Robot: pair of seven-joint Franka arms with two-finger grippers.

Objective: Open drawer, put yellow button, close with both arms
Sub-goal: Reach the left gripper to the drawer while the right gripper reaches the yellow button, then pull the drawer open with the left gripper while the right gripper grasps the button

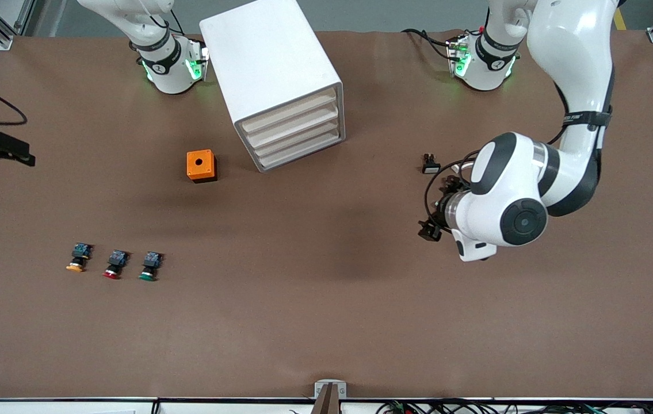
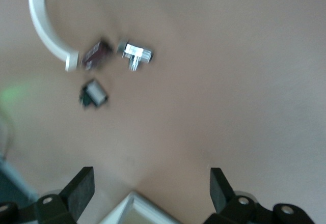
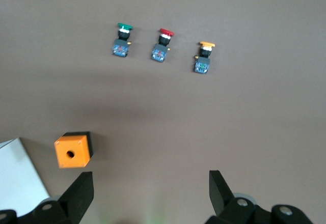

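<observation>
Both move, spread open: left gripper (image 2: 151, 193) over bare table, right gripper (image 3: 151, 193) at table edge. Risk: flush top white tray drawer (image 1: 289, 110) resists grip; small yellow-orange-capped button (image 1: 77, 258) touches nothing but sits beside red-capped button (image 1: 114, 265), inviting mix-up.

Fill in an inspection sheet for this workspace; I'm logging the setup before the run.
Surface: brown table, flat.
Job's things: drawer shut, top of cabinet; yellow button in a row with red button and green button.
Clutter: orange box; small black part.
Grippers: left gripper open over the table; right gripper open over the table.
Cables: bundle at left wrist.
Surroundings: grey floor, metal frame pieces.
</observation>
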